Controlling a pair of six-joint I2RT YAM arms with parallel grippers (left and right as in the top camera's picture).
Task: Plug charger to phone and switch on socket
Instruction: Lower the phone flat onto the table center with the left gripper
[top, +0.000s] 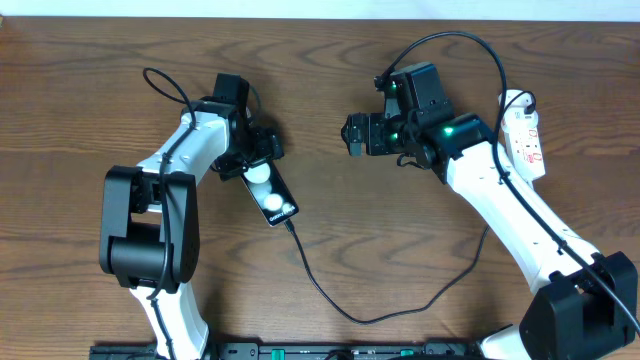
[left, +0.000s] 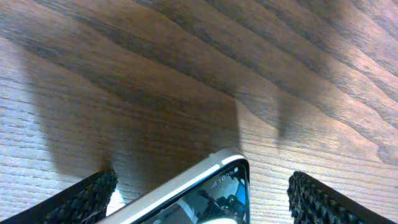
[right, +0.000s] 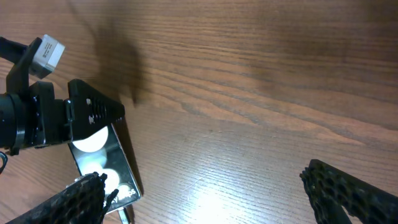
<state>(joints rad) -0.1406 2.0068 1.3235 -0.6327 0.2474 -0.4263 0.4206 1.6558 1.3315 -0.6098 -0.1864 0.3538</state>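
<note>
1. Shows phone (top: 271, 193) centre-left, charger (top: 330, 300) tip at its lower end, seemingly plugged.
2. Straddles phone top with left gripper (top: 255, 158), fingers wide, gripping nothing; probably bracing.
3. Keeps right gripper (top: 352, 135) spread, empty, upper centre; socket (top: 524, 135) upper right, unswitched probably.

Wooden table (top: 320, 60) — dark brown, grain showing.

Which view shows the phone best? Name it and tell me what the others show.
Overhead: nearly the whole phone lies in view, the charger meeting its near end. Left wrist catches only one corner; right wrist shows its screen obliquely, low at the frame's left.
</note>
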